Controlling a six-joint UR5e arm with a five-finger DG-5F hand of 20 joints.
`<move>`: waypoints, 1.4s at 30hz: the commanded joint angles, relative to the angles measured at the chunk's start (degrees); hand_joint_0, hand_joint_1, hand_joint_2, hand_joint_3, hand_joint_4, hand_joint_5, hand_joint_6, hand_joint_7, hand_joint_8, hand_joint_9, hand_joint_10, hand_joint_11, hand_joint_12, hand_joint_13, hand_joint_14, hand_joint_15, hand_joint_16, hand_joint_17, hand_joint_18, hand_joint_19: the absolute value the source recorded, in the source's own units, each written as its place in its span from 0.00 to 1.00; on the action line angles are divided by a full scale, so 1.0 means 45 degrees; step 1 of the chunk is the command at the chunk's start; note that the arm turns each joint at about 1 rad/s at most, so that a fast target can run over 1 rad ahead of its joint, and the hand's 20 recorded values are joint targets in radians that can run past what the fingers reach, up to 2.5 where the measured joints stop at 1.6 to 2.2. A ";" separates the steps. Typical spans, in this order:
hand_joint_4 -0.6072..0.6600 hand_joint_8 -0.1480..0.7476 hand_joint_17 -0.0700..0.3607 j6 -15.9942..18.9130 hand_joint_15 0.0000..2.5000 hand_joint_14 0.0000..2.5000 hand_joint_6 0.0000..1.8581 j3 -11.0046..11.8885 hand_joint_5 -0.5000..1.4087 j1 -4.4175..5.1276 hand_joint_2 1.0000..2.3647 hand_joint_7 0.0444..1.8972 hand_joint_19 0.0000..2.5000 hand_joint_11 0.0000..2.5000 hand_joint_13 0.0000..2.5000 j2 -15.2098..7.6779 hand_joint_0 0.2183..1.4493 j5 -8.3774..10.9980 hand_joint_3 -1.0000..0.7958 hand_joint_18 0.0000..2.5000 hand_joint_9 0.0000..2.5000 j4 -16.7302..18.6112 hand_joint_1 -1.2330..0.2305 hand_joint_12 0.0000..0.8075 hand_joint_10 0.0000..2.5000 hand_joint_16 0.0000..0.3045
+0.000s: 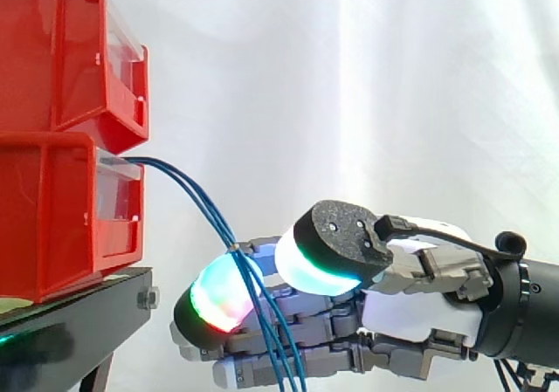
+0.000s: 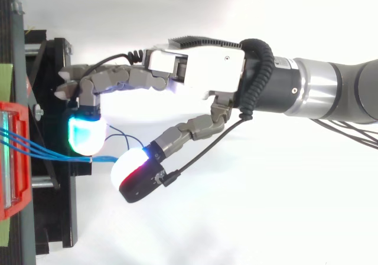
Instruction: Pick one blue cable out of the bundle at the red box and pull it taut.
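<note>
Blue cables [image 1: 201, 202] leave the front of the lower red box [image 1: 52, 217] at far left, which sits on the black stand [image 1: 79, 309] under a second red bin [image 1: 61, 51]. Several strands run together down and to the right. None is split off from the others.

In the top view the same strands [image 2: 41, 149] cross from the box [image 2: 10, 159] toward the hand, side by side.

Next right is the finger pad [image 1: 218, 296], with the strands passing across its glowing face and then hanging loose below the hand. From above, that pad [image 2: 85, 134] sits just beside the strands. The thumb pad [image 2: 127, 167] is on their other side.

Hand [image 2: 201, 70] state: finger and thumb are curled toward each other, but the top view shows a narrow gap between the pads. The strands lie in that gap and nothing looks clamped.

A thin dark strand [image 2: 121, 136] bows between the pads. I can't tell if it belongs to the bundle.

Progress estimate:
- Approach is done and the hand is in position at the bundle, near the box.
- Singling out one strand is not done.
- Pinch is not closed.
- Pull is not started. The run from box to hand has no real tension, and the tails below are slack.

Left to do: isolate one cable, close on it, and draw away from the box until it's straight.
</note>
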 commanded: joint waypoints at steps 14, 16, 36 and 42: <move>0.69 0.48 0.49 -0.0029 0.01 0.00 0.37 0.0701 0.18 0.0031 0.00 0.51 0.06 0.05 0.08 -0.0016 0.29 0.0014 0.28 0.10 0.14 -0.0955 0.27 0.45 0.00 0.21; 0.71 0.49 0.50 -0.0049 0.01 0.00 0.32 0.0701 0.19 0.0070 0.00 0.57 0.07 0.05 0.08 -0.0016 0.26 0.0014 0.28 0.11 0.14 -0.0916 0.28 0.46 0.00 0.21; 0.71 0.50 0.49 -0.0342 0.01 0.00 0.31 0.0818 0.20 0.0265 0.00 0.62 0.08 0.05 0.10 -0.0445 0.27 0.0307 0.29 0.12 0.18 -0.0272 0.35 0.46 0.00 0.21; 0.73 0.51 0.50 -0.0342 0.01 0.00 0.27 0.0837 0.21 0.0265 0.00 0.64 0.08 0.04 0.11 -0.0445 0.25 0.0287 0.28 0.13 0.19 -0.0272 0.42 0.47 0.00 0.21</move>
